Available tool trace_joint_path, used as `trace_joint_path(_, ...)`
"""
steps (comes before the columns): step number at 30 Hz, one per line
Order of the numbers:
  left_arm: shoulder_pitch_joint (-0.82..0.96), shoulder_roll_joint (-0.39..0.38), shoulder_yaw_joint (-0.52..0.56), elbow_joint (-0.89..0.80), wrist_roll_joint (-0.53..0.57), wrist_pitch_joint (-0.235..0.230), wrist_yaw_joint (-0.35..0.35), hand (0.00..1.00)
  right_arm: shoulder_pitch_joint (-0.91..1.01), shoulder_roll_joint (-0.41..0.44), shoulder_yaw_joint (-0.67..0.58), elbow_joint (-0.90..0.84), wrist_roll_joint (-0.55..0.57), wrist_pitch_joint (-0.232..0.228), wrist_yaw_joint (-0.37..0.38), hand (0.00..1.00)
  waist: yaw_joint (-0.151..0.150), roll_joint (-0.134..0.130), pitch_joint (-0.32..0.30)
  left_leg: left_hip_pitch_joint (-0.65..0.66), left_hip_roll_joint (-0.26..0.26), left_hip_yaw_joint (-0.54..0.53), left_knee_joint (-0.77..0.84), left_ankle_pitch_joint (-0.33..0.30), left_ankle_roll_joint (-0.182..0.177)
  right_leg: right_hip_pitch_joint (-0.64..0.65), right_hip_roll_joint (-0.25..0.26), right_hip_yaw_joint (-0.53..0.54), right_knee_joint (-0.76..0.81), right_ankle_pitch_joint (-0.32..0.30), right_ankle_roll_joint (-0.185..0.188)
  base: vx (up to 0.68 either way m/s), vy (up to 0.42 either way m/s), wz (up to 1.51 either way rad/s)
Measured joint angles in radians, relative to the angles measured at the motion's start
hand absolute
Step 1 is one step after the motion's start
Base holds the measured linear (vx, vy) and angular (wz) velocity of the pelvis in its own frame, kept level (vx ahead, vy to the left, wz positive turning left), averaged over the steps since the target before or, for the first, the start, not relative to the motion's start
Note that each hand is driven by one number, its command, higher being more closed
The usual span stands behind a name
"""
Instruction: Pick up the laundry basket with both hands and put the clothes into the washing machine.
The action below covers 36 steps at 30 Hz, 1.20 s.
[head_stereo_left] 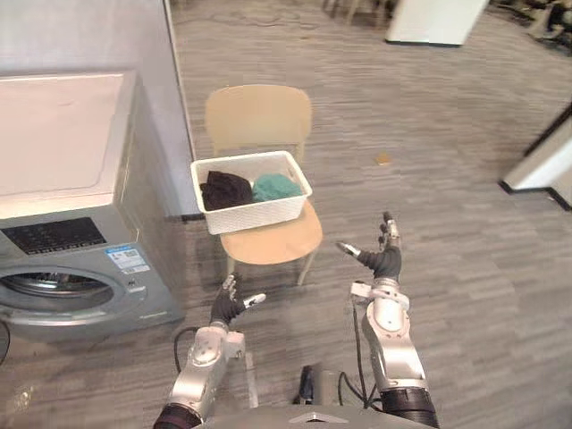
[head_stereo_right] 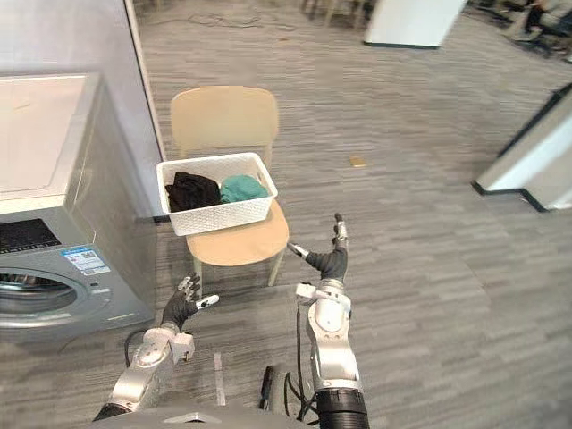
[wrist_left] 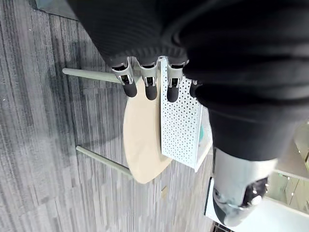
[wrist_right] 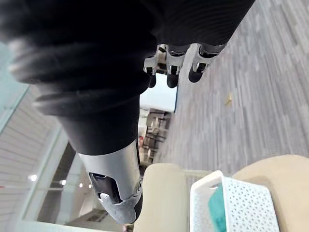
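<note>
Biggest thing we've got is the washing machine (head_stereo_left: pixel 76 192), filling the left side of the head views with its round door (head_stereo_left: pixel 49 288) at the lower left. We can't tell from here whether that door is open or latched.

Next is the pale wooden chair (head_stereo_left: pixel 259 116), upper middle of the frame, right beside the machine. It's basically doing the job of a stand, so the load sits at a height both arms can reach.

On its seat is the white perforated laundry basket (head_stereo_left: pixel 255 214), sitting level and a bit toward the chair's left edge. Nothing is touching it yet. Inside are the clothes: a black garment (head_stereo_left: pixel 225 189) on the left and a teal garment (head_stereo_left: pixel 275 186) on the right, both below the rim.

The left robot hand (head_stereo_left: pixel 229 304) sits at lower centre and the right robot hand (head_stereo_left: pixel 384 255) a bit higher to its right. Both are wide, fingers spread and empty, palms roughly facing each other. Our guess is that's the pre-shape for clamping the basket's two short sides. They're well short of it, so the pickup hasn't started.

Smallest: a little tan scrap (head_stereo_left: pixel 383 159) on the floor, right of the chair.
</note>
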Motion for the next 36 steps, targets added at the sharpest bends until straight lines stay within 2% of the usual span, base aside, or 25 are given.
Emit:
trace_joint_path(1, -0.005, -0.004, -0.008, 0.001, 0.0, -0.001, -0.002, 0.0, -0.009, -0.013, -0.019, -0.002, 0.0, 0.0, -0.001, 0.0, -0.006, 0.013, 0.002, 0.014, 0.019, -0.021, 0.001, -0.013, -0.025, 0.0, 0.018, 0.053, -0.127, 0.046, 0.011, 0.46, -0.286, 0.89)
trace_joint_path(2, -0.006, -0.008, -0.007, 0.004, 0.0, -0.003, -0.002, 0.0, -0.012, -0.019, -0.036, -0.002, 0.0, 0.0, -0.004, 0.0, -0.005, 0.017, 0.004, 0.038, 0.03, -0.04, 0.003, -0.028, -0.053, 0.004, 0.019, 0.108, -0.282, 0.134, 0.024, 0.4, -0.263, 0.7)
trace_joint_path(3, -0.006, -0.008, -0.005, 0.006, 0.001, -0.003, -0.002, 0.0, -0.012, -0.024, -0.037, -0.002, 0.0, 0.0, -0.005, 0.0, -0.005, 0.015, 0.003, 0.054, 0.036, -0.047, 0.006, -0.039, -0.074, 0.014, 0.015, 0.134, -0.351, 0.185, 0.027, 0.43, -0.34, 0.72)
trace_joint_path(4, -0.003, -0.006, -0.002, 0.013, 0.001, -0.003, -0.002, 0.0, -0.009, -0.029, -0.037, -0.001, 0.0, 0.004, -0.005, 0.0, -0.006, 0.014, 0.001, 0.085, 0.056, -0.062, 0.009, -0.065, -0.116, 0.049, 0.008, 0.16, -0.417, 0.35, 0.049, 0.44, -0.397, 0.67)
trace_joint_path(5, -0.007, -0.021, -0.001, 0.039, 0.001, -0.001, -0.001, 0.0, -0.011, -0.051, -0.035, -0.002, 0.0, 0.011, -0.005, 0.0, -0.002, 0.053, -0.007, 0.101, 0.096, -0.088, 0.008, -0.057, -0.131, 0.066, 0.035, 0.125, -0.378, 0.371, 0.048, 0.42, -0.391, 0.72)
trace_joint_path(6, -0.007, -0.027, -0.002, 0.038, 0.001, -0.001, -0.002, 0.0, -0.012, -0.055, -0.039, -0.008, -0.001, 0.013, -0.004, 0.0, -0.003, 0.064, -0.011, 0.1, 0.11, -0.097, 0.007, -0.037, -0.15, 0.064, 0.041, 0.106, -0.351, 0.355, 0.046, 0.37, -0.362, 0.73)
trace_joint_path(7, -0.013, -0.047, 0.001, 0.036, 0.001, -0.005, -0.006, 0.0, -0.013, -0.073, -0.051, -0.019, -0.014, 0.016, -0.002, 0.0, 0.001, 0.067, -0.012, 0.1, 0.123, -0.114, 0.007, 0.009, -0.163, 0.057, 0.039, 0.076, -0.286, 0.302, 0.029, 0.33, -0.358, 0.74)
trace_joint_path(9, -0.011, -0.079, 0.023, 0.035, 0.001, -0.013, -0.008, 0.0, -0.012, -0.09, -0.051, -0.07, -0.037, 0.016, 0.002, 0.0, -0.001, 0.072, -0.014, 0.083, 0.164, -0.141, 0.074, 0.053, -0.186, 0.076, 0.043, 0.004, -0.21, 0.218, 0.0, 0.33, -0.383, 0.85)
trace_joint_path(10, -0.008, -0.081, 0.031, 0.036, 0.002, -0.014, -0.008, 0.0, -0.011, -0.088, -0.051, -0.085, -0.037, 0.016, 0.004, 0.0, -0.005, 0.073, -0.014, 0.059, 0.174, -0.15, 0.122, 0.068, -0.18, 0.091, 0.046, -0.023, -0.204, 0.201, -0.009, 0.25, -0.302, 0.98)
trace_joint_path(11, -0.003, -0.085, 0.048, 0.035, 0.001, -0.014, -0.013, 0.0, -0.009, -0.086, -0.05, -0.103, -0.037, 0.013, 0.006, 0.0, -0.008, 0.072, -0.014, -0.014, 0.195, -0.158, 0.267, 0.128, -0.156, 0.13, 0.055, -0.072, -0.206, 0.178, -0.03, 0.19, -0.287, 0.92)
trace_joint_path(12, 0.012, -0.085, 0.066, 0.035, 0.001, -0.014, -0.015, 0.0, -0.006, -0.088, -0.048, -0.115, -0.037, 0.007, 0.011, 0.0, -0.003, 0.073, -0.013, -0.085, 0.225, -0.143, 0.407, 0.229, -0.108, 0.18, 0.068, -0.114, -0.232, 0.166, -0.047, 0.16, -0.279, 0.81)
trace_joint_path(13, 0.024, -0.083, 0.076, 0.036, 0.0, -0.014, -0.016, 0.0, -0.003, -0.086, -0.046, -0.116, -0.037, -0.002, 0.018, 0.0, 0.003, 0.072, -0.012, -0.104, 0.244, -0.124, 0.446, 0.287, -0.096, 0.208, 0.077, -0.125, -0.25, 0.163, -0.054, 0.15, -0.257, 0.55)
trace_joint_path(14, 0.046, -0.068, 0.082, 0.036, 0.0, -0.014, -0.016, 0.0, 0.002, -0.086, -0.048, -0.116, -0.037, -0.009, 0.026, 0.0, 0.017, 0.066, -0.013, -0.121, 0.276, -0.082, 0.473, 0.383, -0.085, 0.259, 0.082, -0.144, -0.289, 0.159, -0.067, 0.17, -0.227, 0.56)
trace_joint_path(15, 0.06, -0.058, 0.082, 0.036, 0.001, -0.014, -0.021, 0.0, 0.0, -0.09, -0.052, -0.115, -0.037, -0.022, 0.028, 0.0, 0.018, 0.054, -0.013, -0.147, 0.296, -0.06, 0.487, 0.398, -0.084, 0.285, 0.075, -0.165, -0.323, 0.149, -0.084, 0.18, -0.206, 0.61)
trace_joint_path(16, 0.064, -0.057, 0.083, 0.035, 0.001, -0.014, -0.021, 0.0, -0.002, -0.091, -0.058, -0.115, -0.037, -0.025, 0.028, 0.0, 0.017, 0.056, -0.015, -0.166, 0.302, -0.044, 0.496, 0.368, -0.082, 0.291, 0.07, -0.172, -0.332, 0.147, -0.088, 0.16, -0.152, 0.68)
trace_joint_path(18, 0.067, -0.066, 0.084, 0.035, 0.001, -0.014, -0.023, 0.0, -0.012, -0.118, -0.077, -0.08, -0.038, -0.025, 0.032, 0.0, 0.014, 0.064, -0.017, -0.222, 0.301, 0.031, 0.424, 0.236, -0.107, 0.304, 0.04, -0.208, -0.363, 0.149, -0.091, 0.14, -0.059, 0.54)
trace_joint_path(20, 0.067, -0.068, 0.083, 0.036, 0.001, -0.013, -0.029, 0.0, -0.035, -0.128, -0.087, -0.018, -0.042, -0.021, 0.048, 0.0, 0.011, 0.063, -0.017, -0.222, 0.295, 0.064, 0.276, 0.197, -0.12, 0.309, 0.02, -0.222, -0.368, 0.145, -0.085, 0.07, 0.033, 0.31)
trace_joint_path(21, 0.068, -0.067, 0.076, 0.035, 0.001, -0.014, -0.039, 0.0, -0.044, -0.138, -0.091, 0.022, -0.056, -0.019, 0.051, 0.0, 0.008, 0.063, -0.017, -0.216, 0.274, 0.069, 0.125, 0.196, -0.131, 0.315, 0.004, -0.227, -0.372, 0.14, -0.075, 0.07, 0.121, 0.3)
trace_joint_path(22, 0.077, -0.07, 0.073, 0.035, 0.001, -0.014, -0.046, 0.0, -0.051, -0.16, -0.095, 0.058, -0.073, -0.018, 0.053, 0.0, 0.006, 0.072, -0.022, -0.201, 0.25, 0.079, -0.046, 0.241, -0.136, 0.315, -0.008, -0.231, -0.368, 0.137, -0.052, 0.1, 0.199, 0.16)
trace_joint_path(23, 0.088, -0.07, 0.071, 0.035, 0.002, -0.014, -0.051, 0.0, -0.06, -0.178, -0.092, 0.091, -0.081, -0.017, 0.067, 0.0, 0.008, 0.087, -0.027, -0.195, 0.245, 0.077, -0.082, 0.284, -0.218, 0.314, -0.01, -0.218, -0.362, 0.128, -0.022, 0.1, 0.21, -0.03)
trace_joint_path(25, 0.1, -0.039, 0.065, 0.035, 0.002, -0.014, -0.059, 0.0, -0.087, -0.191, -0.096, 0.145, -0.108, 0.0, 0.094, 0.0, 0.007, 0.063, -0.019, -0.203, 0.195, 0.088, -0.077, 0.27, -0.197, 0.311, -0.042, -0.182, -0.37, 0.132, 0.013, 0.12, 0.207, 0.04)
trace_joint_path(28, 0.099, 0.01, 0.054, 0.028, 0.003, -0.014, -0.074, 0.0, -0.224, -0.256, -0.097, 0.287, -0.124, 0.012, 0.126, 0.0, 0.003, 0.048, 0.002, -0.253, 0.146, 0.097, -0.055, 0.262, -0.175, 0.278, -0.08, -0.15, -0.387, 0.169, 0.041, 0.07, 0.168, 0.06)
trace_joint_path(29, 0.098, 0.017, 0.049, 0.022, 0.003, -0.014, -0.08, 0.0, -0.27, -0.275, -0.095, 0.329, -0.133, 0.017, 0.13, 0.0, 0.003, 0.05, 0.015, -0.257, 0.14, 0.1, -0.05, 0.262, -0.171, 0.278, -0.085, -0.146, -0.396, 0.176, 0.046, 0.05, 0.183, -0.03)
trace_joint_path(33, 0.047, 0.032, 0.027, -0.059, -0.014, -0.04, -0.09, 0.0, -0.787, -0.465, -0.001, 0.719, -0.122, 0.026, 0.13, 0.0, 0.022, 0.085, 0.153, -0.382, 0.13, 0.116, 0.001, 0.269, -0.146, 0.158, -0.092, -0.106, -0.397, 0.229, 0.054, -0.13, 0.135, -0.11)
trace_joint_path(36, -0.006, 0.031, 0.023, -0.075, -0.041, -0.045, -0.082, 0.0, -1.064, -0.567, 0.05, 0.919, -0.075, 0.025, 0.13, 0.0, 0.052, 0.1, 0.26, -0.438, 0.128, 0.116, 0.001, 0.299, -0.139, 0.11, -0.091, -0.106, -0.418, 0.27, 0.059, -0.14, 0.044, 0.01)
